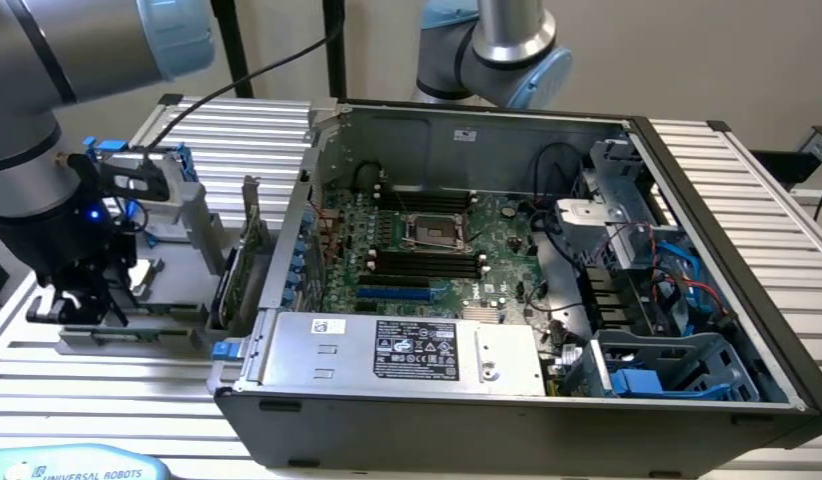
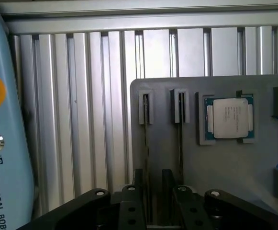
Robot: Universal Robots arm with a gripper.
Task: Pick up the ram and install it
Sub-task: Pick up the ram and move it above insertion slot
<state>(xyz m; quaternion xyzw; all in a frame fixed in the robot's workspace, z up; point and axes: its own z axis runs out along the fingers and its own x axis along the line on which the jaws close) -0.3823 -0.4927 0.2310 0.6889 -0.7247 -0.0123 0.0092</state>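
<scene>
Two ram sticks stand on edge in the slots of a grey holder (image 2: 225,163); in the wrist view I look down on them as thin dark lines. One ram (image 2: 146,139) runs into the gap between my fingers, close to one black finger (image 2: 138,189). The second ram (image 2: 180,143) lies just outside the other finger. My gripper (image 2: 153,191) is open and low over the holder, with nothing clamped. In the exterior view my gripper (image 1: 91,308) hangs over the holder (image 1: 151,340) at that view's left, beside the open computer case (image 1: 518,400). The empty dark memory slots (image 1: 425,262) lie on the motherboard.
A square silver processor (image 2: 228,118) sits in its own pocket of the holder. A green expansion card (image 1: 244,262) stands between holder and case. A blue teach pendant (image 2: 5,158) lies on the ribbed aluminium table (image 2: 91,96). A second arm (image 1: 498,50) stands behind the case.
</scene>
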